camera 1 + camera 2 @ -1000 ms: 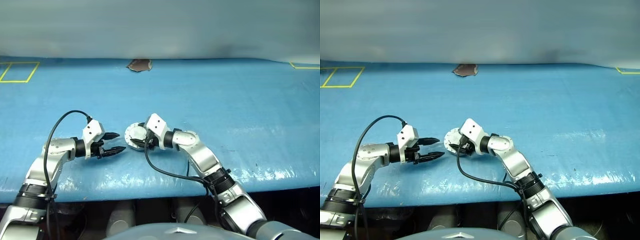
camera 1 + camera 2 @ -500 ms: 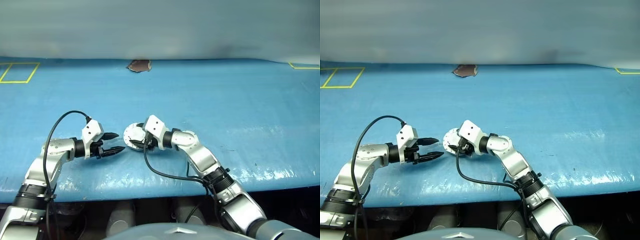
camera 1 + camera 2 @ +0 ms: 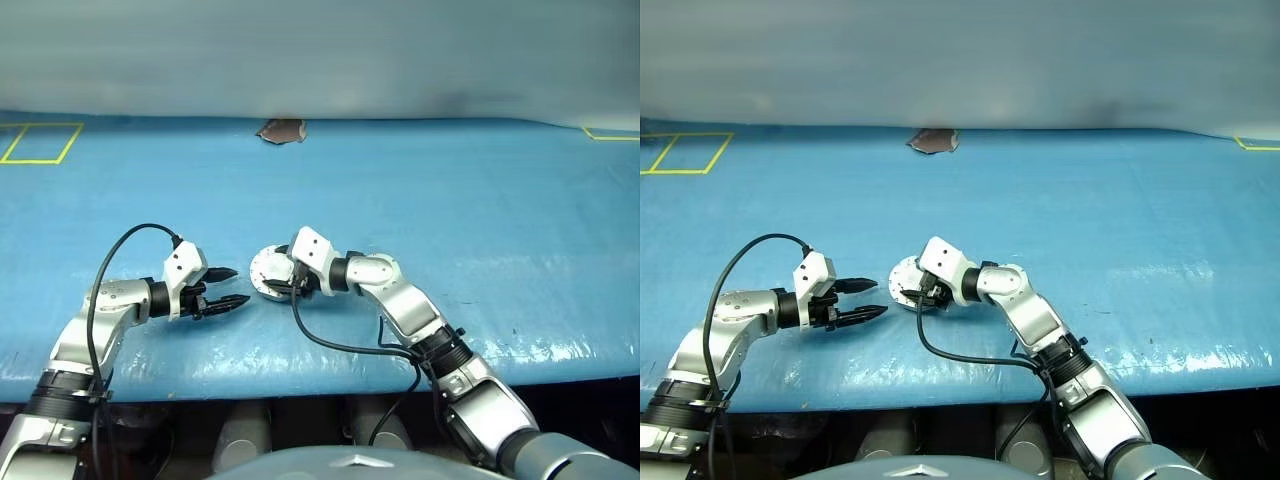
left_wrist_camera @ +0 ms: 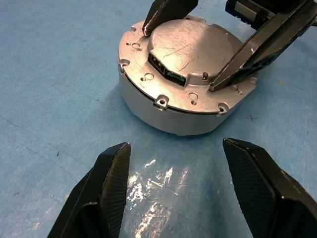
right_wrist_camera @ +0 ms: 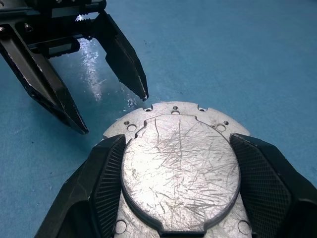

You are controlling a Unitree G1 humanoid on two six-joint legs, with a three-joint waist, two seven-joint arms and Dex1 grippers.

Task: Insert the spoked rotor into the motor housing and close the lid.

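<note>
Motor housing (image 4: 185, 89), lid (image 5: 181, 171) shut, sits between right gripper (image 5: 181, 178) fingers, jaws wide astride; left gripper (image 3: 232, 286) beside housing, jaws wide, empty.

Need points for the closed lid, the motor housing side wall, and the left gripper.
lid (image 5: 181, 168), right wrist view: middle of its scratched raised outer face.
motor housing (image 4: 148, 106), left wrist view: its plain side wall below the lid's flange.
left gripper (image 3: 232, 286), left eye view: midway between its open fingertips, short of the housing.

The closed lid (image 5: 181, 171) hides the housing's (image 4: 168, 111) inside from me, and its near edge is cut off.
</note>
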